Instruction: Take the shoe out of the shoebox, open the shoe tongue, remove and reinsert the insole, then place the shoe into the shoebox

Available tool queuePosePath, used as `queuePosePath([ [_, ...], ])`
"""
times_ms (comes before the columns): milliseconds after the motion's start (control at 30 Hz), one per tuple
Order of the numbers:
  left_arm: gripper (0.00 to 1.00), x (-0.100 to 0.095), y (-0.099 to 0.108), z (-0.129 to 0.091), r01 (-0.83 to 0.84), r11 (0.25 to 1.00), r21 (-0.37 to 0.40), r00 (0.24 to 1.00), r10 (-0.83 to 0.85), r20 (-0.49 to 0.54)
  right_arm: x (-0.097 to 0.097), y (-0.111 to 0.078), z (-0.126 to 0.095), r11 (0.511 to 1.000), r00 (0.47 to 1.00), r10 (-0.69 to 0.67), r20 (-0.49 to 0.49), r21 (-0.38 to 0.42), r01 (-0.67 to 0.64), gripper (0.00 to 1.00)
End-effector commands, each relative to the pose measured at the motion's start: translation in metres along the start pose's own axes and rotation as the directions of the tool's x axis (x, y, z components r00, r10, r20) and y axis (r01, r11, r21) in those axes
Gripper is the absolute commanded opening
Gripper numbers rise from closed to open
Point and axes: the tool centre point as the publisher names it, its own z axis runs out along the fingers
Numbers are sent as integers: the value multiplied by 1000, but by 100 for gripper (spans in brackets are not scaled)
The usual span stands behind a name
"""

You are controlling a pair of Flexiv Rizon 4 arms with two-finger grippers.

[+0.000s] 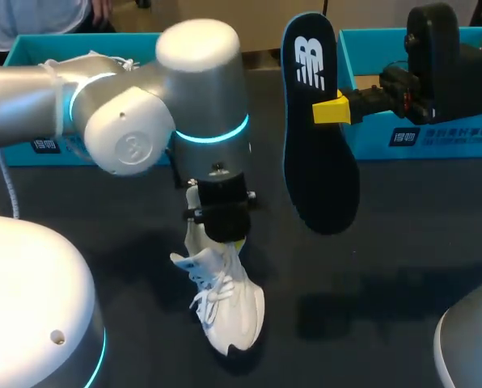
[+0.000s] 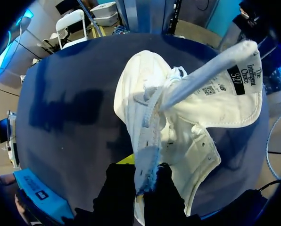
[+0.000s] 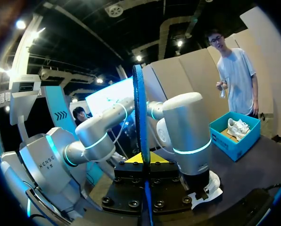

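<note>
**Status: shoe gripped, insole held in the air**

The left arm (image 1: pixel 128 121) enters from the left and bends down over the middle of the dark tabletop (image 1: pixel 403 250). The left fingers (image 2: pixel 117 188) are closed on the white shoe (image 1: pixel 229 303) and pinch the laced edge of its upper from both sides. The toe end of the shoe is just above the tabletop and points toward the robot. Whether the heel is lifted cannot be determined. The tongue (image 2: pixel 211 70) is pulled out of the opening and its label is exposed.

The right arm (image 1: pixel 443 73) enters from the right. The right fingers (image 1: pixel 331 109) grip the dark insole (image 1: pixel 322 178) from two sides. The insole hangs upright, clear of the tabletop and apart from the shoe. In the right wrist view it (image 3: pixel 139 117) shows edge-on between the yellow tips.

The left shoebox (image 1: pixel 39 44) stands at the far left of the tabletop and contains a second shoe (image 1: pixel 103 63). The right shoebox (image 1: pixel 435 133) stands at the far right, behind the right arm
</note>
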Motion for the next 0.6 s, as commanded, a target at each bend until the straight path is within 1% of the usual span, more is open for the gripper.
queuePosePath([
  [33, 0, -9, 0, 12, -14, 1000, 5, 1000, 14, -26, -2, 1, 2, 1000, 1000, 1, -1, 3, -1, 0],
  [233, 0, -12, 0, 25, -58, 998, 24, 998, 58, -29, -2, 1, 2, 1000, 1000, 1, -1, 3, -1, 0],
  [600, 0, -27, 3, 47, -88, 996, 8, 994, 88, -71, -2, 1, 2, 1000, 1000, 1, -1, 3, -1, 0],
])
